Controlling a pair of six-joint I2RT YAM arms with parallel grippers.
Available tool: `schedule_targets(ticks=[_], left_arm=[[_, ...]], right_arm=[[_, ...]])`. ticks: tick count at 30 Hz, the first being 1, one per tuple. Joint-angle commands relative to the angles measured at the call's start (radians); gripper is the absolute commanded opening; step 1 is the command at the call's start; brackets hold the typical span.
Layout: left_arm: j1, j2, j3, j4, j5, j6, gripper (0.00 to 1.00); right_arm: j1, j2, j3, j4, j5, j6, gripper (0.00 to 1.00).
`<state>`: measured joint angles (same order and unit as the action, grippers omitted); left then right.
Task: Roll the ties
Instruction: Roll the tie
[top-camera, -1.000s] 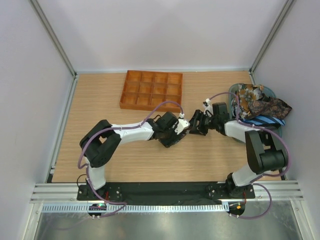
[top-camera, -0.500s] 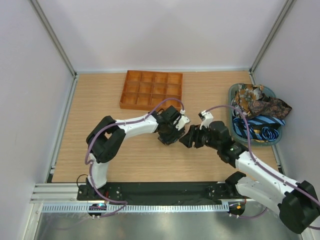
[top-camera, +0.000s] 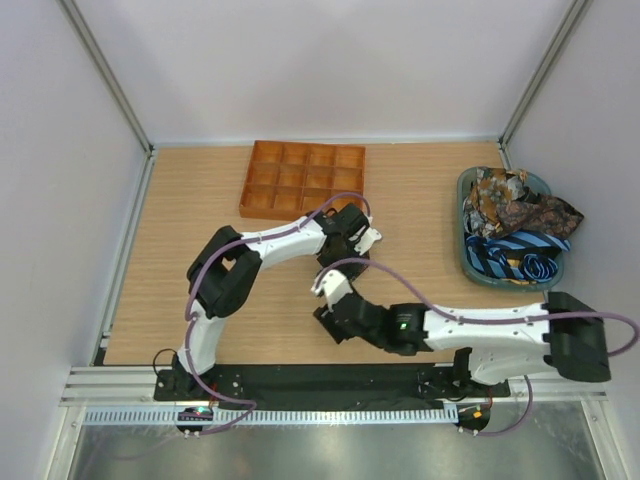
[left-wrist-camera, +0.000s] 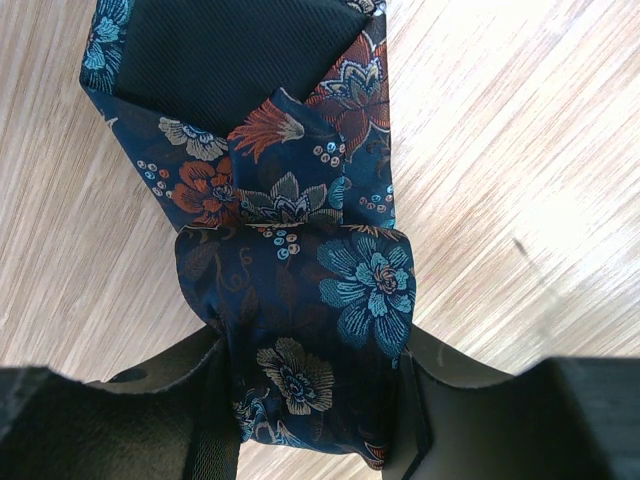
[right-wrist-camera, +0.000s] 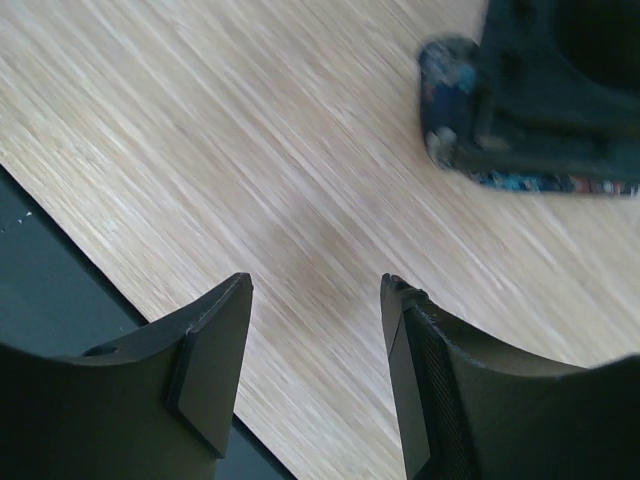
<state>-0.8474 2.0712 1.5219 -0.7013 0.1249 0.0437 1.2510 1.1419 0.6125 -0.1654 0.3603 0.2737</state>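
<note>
Pinching rolled tie (left-wrist-camera: 300, 250), left gripper (left-wrist-camera: 310, 405) closed around it, right gripper (right-wrist-camera: 315, 320) spread, apart

Our tally, kind by kind

We counted two arms, the left arm (top-camera: 275, 243) and the right arm (top-camera: 480, 325); one orange tray (top-camera: 302, 180) of twelve compartments; one floral tie (left-wrist-camera: 300, 300) just nearer than it; one basket (top-camera: 464, 240) well to its right, its heaped ties (top-camera: 515, 205) too tangled to number.

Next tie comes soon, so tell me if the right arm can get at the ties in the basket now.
Probably yes: the right gripper is open and empty, and the ties lie uncovered in the basket on that arm's side.
</note>
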Motion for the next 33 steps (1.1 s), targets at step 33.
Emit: schedule_targets(ticks=[33], left_arm=[[0.016,0.184,0.187,-0.389,0.07,-0.036,0.28]], right_arm=[[0.064,1.047,0.874,-0.585,0.71,-0.32,0.7]])
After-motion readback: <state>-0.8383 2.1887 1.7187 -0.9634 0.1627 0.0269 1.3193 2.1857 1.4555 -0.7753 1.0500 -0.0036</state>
